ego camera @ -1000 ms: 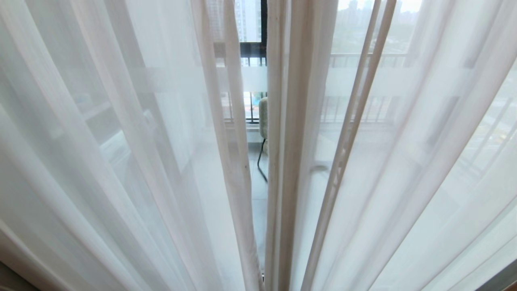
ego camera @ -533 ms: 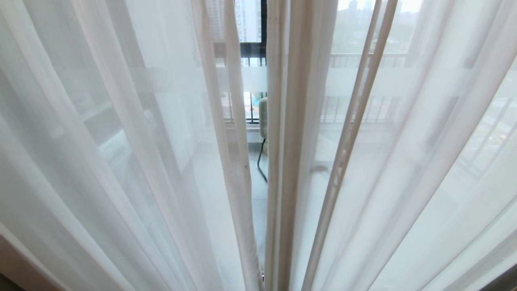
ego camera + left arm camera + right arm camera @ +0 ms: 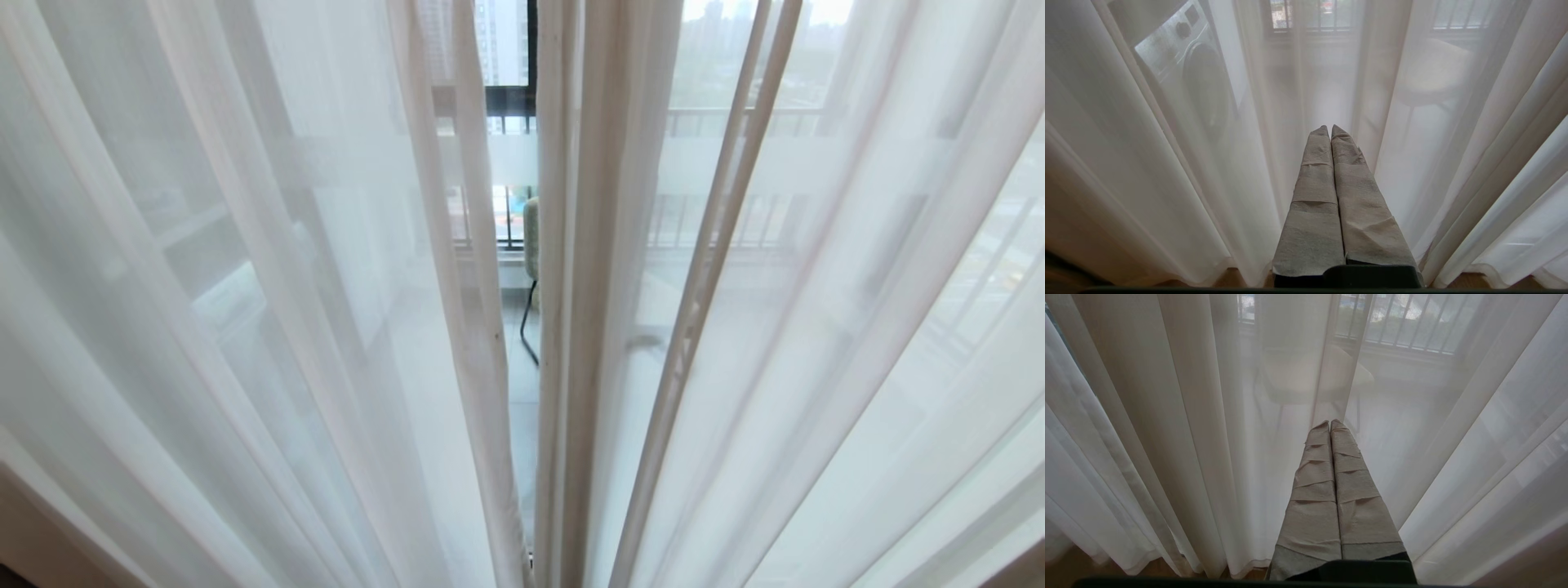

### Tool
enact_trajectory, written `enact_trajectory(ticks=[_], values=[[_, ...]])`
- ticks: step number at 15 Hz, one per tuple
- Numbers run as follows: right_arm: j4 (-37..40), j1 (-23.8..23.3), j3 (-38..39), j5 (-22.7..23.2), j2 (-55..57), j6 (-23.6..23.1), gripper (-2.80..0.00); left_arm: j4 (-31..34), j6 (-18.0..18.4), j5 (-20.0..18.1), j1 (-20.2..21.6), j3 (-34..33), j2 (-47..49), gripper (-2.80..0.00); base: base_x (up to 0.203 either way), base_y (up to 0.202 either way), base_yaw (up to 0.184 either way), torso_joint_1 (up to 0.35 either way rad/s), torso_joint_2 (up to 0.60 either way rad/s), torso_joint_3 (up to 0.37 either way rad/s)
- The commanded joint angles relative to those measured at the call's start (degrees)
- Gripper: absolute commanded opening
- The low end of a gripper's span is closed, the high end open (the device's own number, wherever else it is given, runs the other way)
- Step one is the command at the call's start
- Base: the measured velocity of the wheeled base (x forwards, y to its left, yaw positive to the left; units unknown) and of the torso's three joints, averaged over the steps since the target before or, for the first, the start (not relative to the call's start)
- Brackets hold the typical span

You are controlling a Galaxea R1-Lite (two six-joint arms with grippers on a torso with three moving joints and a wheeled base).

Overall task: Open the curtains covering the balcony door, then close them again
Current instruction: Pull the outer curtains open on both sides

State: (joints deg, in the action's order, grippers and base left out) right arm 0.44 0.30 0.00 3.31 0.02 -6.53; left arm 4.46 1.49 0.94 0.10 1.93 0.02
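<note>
Hanging right across the head view, the thin see-through white sheer curtains (image 3: pixel 245 327) fill nearly everything, two pleated panels that almost meet at the middle. Between their inner edges runs a narrow gap, and through it shows the balcony door (image 3: pixel 513 159), clear glass with a frosted white horizontal band and a dark frame bar above it. Beyond the glass, a pale green upholstered chair (image 3: pixel 531 237) on thin black legs stands on the balcony floor, with dark railing bars behind it.

Neither arm appears in the head view. Over on the left wrist view, the left gripper (image 3: pixel 1330 130) points at the sheer cloth, its paper-wrapped grey fingers (image 3: pixel 1316 171) pressed flat against each other, jaws together with nothing between them; the tips sit close to the fabric, though contact can't be told. A white front-loading washing machine (image 3: pixel 1184 53) shows dimly through the sheer there.

On the right wrist view, the right gripper (image 3: pixel 1329 424) does the same: wrapped fingers (image 3: pixel 1314 473) side by side, jaws together and holding nothing, aimed at a fold of the sheer with the chair's blurred outline behind it. Wooden floor (image 3: pixel 1069 567) peeks out below the curtain hem.
</note>
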Motion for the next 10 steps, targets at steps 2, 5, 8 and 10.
enact_trajectory(ticks=[2,5,8,10], values=[[-0.09,0.05,0.00,0.12,-0.02,0.14,-2.80,0.02,0.01,0.03,0.00,0.01,-0.02,-2.80,0.000,0.000,0.000,0.000,0.00,0.000],[-0.09,0.05,0.00,0.03,-0.02,1.26,-2.80,0.02,0.01,0.03,0.08,0.01,-0.02,-2.80,0.000,0.000,0.000,0.000,0.00,0.000],[0.00,0.05,0.00,0.03,-0.02,1.26,-2.80,0.02,0.01,0.03,0.07,0.01,-0.02,-2.80,0.000,0.000,0.000,0.000,0.00,0.000],[-0.09,0.05,0.00,0.03,-0.02,1.26,-2.80,0.02,0.01,0.03,-0.01,0.01,-0.02,-2.80,0.000,0.000,0.000,0.000,0.00,0.000]])
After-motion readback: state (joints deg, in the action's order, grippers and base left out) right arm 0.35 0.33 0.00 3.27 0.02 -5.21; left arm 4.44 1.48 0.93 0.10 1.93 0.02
